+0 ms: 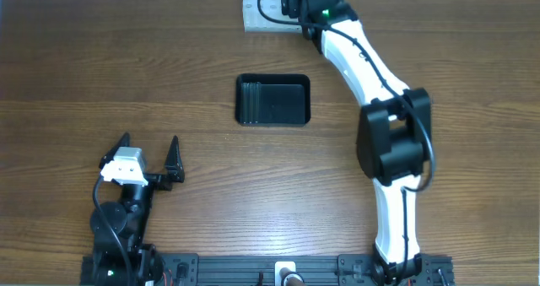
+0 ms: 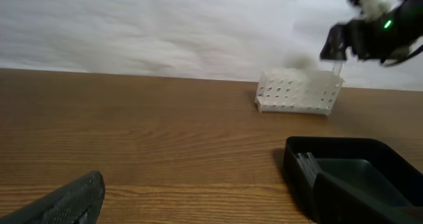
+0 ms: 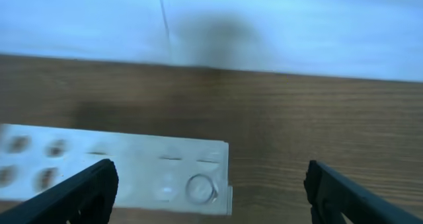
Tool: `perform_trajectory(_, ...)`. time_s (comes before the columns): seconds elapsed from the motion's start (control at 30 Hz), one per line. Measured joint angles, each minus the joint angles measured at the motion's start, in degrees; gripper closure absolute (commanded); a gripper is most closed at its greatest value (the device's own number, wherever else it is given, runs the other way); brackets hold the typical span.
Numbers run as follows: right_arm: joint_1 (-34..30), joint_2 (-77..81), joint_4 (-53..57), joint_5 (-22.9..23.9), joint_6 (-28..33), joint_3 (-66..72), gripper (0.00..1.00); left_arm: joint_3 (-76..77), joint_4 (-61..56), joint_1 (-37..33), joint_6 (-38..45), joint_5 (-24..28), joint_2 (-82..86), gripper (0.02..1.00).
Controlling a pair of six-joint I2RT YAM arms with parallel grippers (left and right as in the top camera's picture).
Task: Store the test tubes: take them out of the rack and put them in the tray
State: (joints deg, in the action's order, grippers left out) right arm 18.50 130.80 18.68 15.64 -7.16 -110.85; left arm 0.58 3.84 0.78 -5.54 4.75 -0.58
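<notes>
The white perforated rack (image 1: 260,18) stands at the table's far edge, also seen as the rack (image 2: 299,92) from the left wrist. The round mouth of one clear test tube (image 3: 198,188) shows in a hole at the rack's end (image 3: 132,174). My right gripper (image 1: 293,1) hovers over that end, open, its black fingers (image 3: 76,194) spread wide to either side of the tube. The black tray (image 1: 272,99) lies mid-table with a few clear tubes along its left side. My left gripper (image 1: 150,140) rests open near the left front, far from both.
A white wall rises right behind the rack. Bare wooden tabletop (image 1: 126,67) surrounds the tray on all sides. The tray's near corner (image 2: 317,171) lies ahead of my left gripper's right finger.
</notes>
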Motion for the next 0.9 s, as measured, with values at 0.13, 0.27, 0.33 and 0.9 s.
perform_trajectory(0.13, 0.00, 2.45, -1.44, -0.02, 0.37, 0.20, 0.145, 0.00, 0.00, -0.02, 0.00, 0.00, 0.00, 0.018)
perform_trajectory(0.27, 0.00, 2.78, -2.34, -0.02, 0.85, 0.20, 0.261, 0.00, 0.00, 0.00, 0.00, 0.02, 0.00, 0.020)
perform_trajectory(0.33, 0.00, 2.78, -2.45, -0.02, 0.96, 0.20, 0.312, 0.00, 0.00, 0.00, 0.00, 0.02, 0.00, 0.020)
perform_trajectory(0.9, 0.00, 2.78, -2.45, -0.02, 1.07, 0.20, 0.816, 0.00, 0.00, -0.02, 0.00, 0.00, 0.00, 0.018)
